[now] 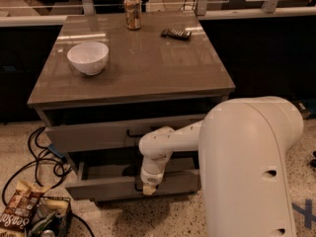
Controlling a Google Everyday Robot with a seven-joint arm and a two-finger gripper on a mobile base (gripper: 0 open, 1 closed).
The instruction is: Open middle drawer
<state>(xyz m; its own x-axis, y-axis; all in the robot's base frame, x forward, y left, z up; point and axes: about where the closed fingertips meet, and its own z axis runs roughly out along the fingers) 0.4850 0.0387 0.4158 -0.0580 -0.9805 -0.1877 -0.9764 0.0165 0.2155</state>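
Observation:
The cabinet (133, 90) has grey flat drawer fronts below its brown top. The top drawer (94, 135) is closed and has a dark bar handle (132, 132). The middle drawer (103, 184) below it stands pulled out toward me, its front well forward of the top drawer's front. My gripper (148, 187) points down at the centre of the middle drawer's front, where its handle is, and hides that handle. My white arm (247, 167) reaches in from the right. The lowest drawer is hidden under the open one.
On the cabinet top stand a white bowl (88, 57), a can (132, 12) and a dark remote (176, 33). Black cables (42, 154) and a basket of snack bags (29, 216) lie on the speckled floor at the left.

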